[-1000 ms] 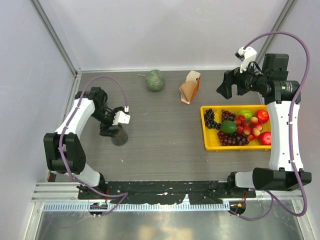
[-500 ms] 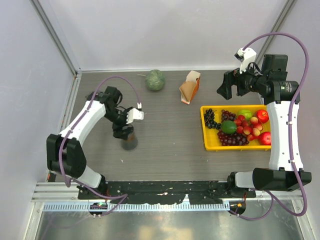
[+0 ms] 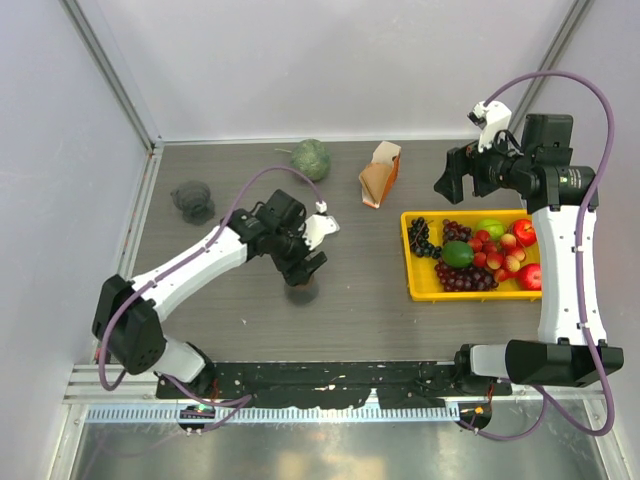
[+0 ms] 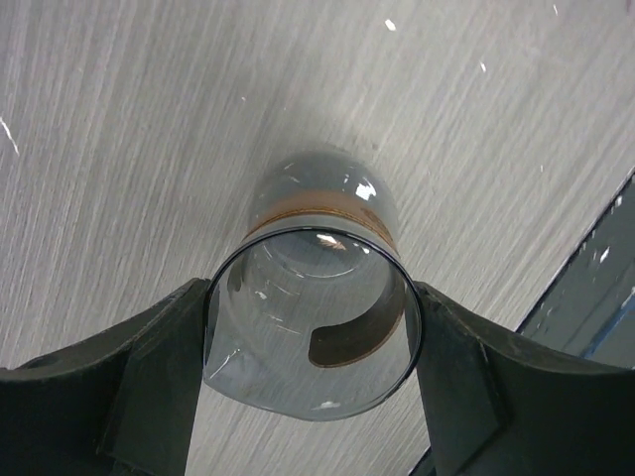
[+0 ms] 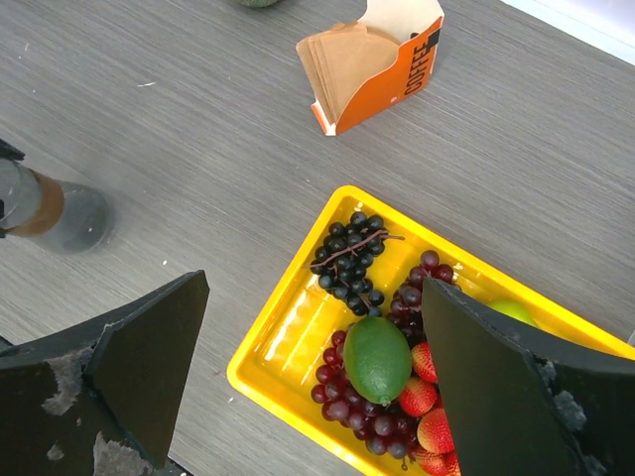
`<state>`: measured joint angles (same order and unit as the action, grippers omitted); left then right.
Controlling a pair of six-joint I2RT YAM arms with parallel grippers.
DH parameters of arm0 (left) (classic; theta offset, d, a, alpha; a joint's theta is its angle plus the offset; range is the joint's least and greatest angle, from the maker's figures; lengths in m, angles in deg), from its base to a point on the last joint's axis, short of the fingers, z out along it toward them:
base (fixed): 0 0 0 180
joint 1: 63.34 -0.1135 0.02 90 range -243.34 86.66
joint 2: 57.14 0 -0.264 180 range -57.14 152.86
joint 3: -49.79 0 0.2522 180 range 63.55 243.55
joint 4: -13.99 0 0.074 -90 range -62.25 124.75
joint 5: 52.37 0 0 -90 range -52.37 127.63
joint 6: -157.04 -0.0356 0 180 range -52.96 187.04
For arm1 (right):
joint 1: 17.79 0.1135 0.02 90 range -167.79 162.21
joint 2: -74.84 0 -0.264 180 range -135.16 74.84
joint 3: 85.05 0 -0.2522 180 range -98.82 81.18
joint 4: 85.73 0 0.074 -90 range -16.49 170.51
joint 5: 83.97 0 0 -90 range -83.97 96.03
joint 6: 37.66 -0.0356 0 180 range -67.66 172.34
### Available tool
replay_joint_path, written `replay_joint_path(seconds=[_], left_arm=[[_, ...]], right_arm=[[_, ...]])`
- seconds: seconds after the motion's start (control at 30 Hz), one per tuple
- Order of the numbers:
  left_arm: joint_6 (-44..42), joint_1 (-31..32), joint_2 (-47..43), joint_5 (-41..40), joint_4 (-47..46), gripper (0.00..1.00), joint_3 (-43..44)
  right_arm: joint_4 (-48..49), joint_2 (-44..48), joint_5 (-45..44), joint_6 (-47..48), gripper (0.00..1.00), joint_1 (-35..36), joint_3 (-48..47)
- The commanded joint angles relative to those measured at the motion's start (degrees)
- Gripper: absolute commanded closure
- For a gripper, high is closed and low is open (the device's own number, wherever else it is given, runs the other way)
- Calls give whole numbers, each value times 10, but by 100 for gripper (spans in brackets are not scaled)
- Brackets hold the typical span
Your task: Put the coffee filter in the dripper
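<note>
While the left gripper [image 4: 310, 290] is clasping the glass jug [image 4: 325, 193] and the right gripper [image 5: 316, 286] is gaping empty, the dripper [image 3: 190, 200], off to the left gripper's left, is looking light and slick: pinch its rim.

Grey wood-grain table [image 3: 370, 320] inside pale lilac-white walls [image 3: 330, 60], aluminium corner posts [image 3: 112, 75], soft even light.
</note>
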<state>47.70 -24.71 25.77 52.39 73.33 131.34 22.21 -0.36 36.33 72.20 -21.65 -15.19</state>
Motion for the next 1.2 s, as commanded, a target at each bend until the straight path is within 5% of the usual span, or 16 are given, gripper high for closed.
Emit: replay_joint_path(seconds=[0.0,0.47,0.87,0.93,1.03,1.17], left_arm=[[126,24,45,-74,-80,49,65],[207,95,139,-142,-124,50,143],[239,120,168,-197,-85,35,174],[248,123,175,-206,-78,29,182],[264,125,178,-209,-74,1,188],[274,126,171,-206,-73,0,188]], right_arm=[[17,22,3,9,4,2,6],[9,41,-13,26,4,2,22],[10,34,-9,33,5,2,21],[10,34,-6,31,5,2,20],[8,32,-3,31,5,2,20],[7,32,-4,30,5,3,18]])
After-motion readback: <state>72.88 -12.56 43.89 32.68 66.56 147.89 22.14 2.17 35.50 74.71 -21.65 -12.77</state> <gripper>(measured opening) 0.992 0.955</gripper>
